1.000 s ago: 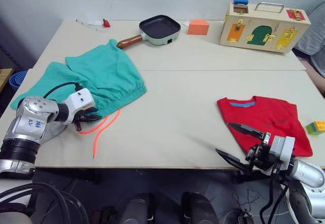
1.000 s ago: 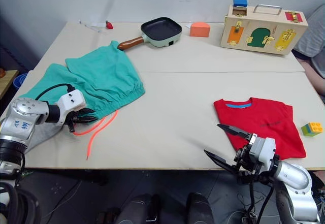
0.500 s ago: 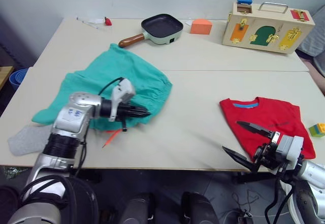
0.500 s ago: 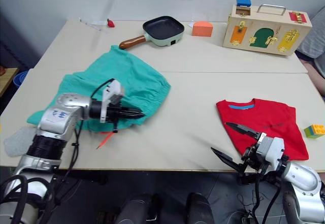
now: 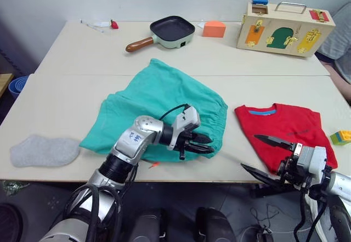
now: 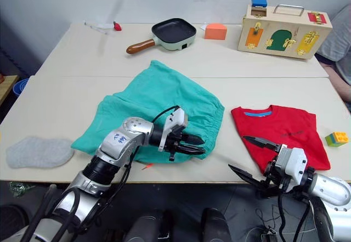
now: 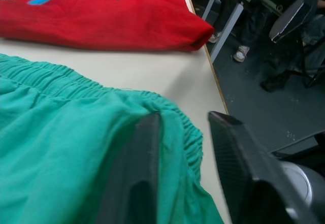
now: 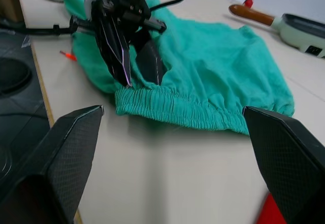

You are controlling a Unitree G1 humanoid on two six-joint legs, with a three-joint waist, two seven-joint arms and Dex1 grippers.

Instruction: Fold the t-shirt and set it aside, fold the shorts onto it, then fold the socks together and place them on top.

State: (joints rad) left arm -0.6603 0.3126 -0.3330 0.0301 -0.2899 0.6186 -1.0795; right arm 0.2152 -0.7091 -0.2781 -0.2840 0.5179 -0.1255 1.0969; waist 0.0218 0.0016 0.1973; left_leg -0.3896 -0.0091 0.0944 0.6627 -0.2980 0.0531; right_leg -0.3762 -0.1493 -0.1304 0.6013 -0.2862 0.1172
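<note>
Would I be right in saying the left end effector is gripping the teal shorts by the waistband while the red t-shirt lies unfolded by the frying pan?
Not quite: the t-shirt lies folded near the right end effector, far from the frying pan, as the left eye view shows. The left end effector does not grip the shorts.

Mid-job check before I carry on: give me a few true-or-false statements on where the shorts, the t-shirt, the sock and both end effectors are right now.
1. The left end effector grips the shorts at the gathered waistband. False: its fingers are parted there.
2. The shorts already lie on top of the t-shirt. False: they lie beside it, with bare table between them.
3. The right end effector is open and holds nothing. True.
4. A grey sock sits on the t-shirt. False: it lies alone near the table's front left corner.
5. The frying pan stands at the far side of the table, beyond the shorts. True.
</note>
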